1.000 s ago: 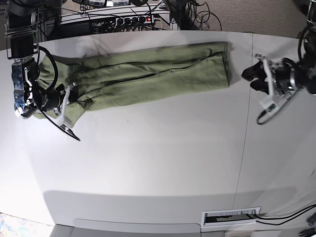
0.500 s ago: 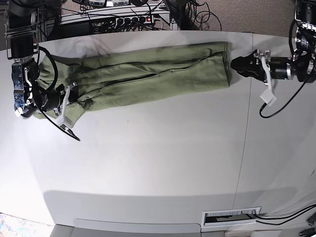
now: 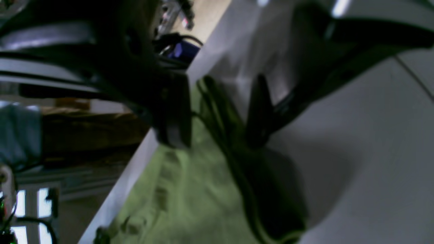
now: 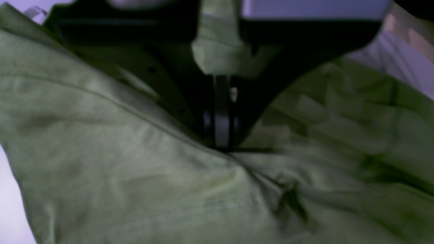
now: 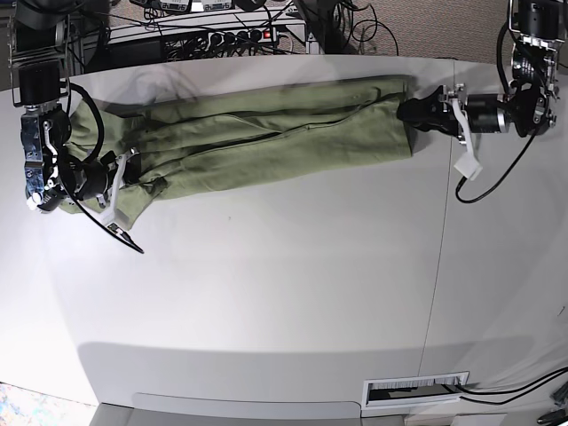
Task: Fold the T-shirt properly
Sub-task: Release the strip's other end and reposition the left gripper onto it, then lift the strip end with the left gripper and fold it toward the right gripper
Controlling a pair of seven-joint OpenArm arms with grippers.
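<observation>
Base view: bright, even overhead light, sharp, with soft shadows on my worktop [image 5: 284, 293]. Both my wrist views: dim, heavily blurred, near parts black and unfocused.

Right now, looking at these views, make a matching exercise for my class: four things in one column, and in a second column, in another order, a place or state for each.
Column 1
1. T-shirt
2. right gripper
3. left gripper
4. power strip

Column 2
A. shut on cloth at one end of the garment
B. behind the table's far edge
C. spread long across the white table
D. open at the garment's other end

Pairs: 1-C, 2-A, 3-D, 4-B
</observation>
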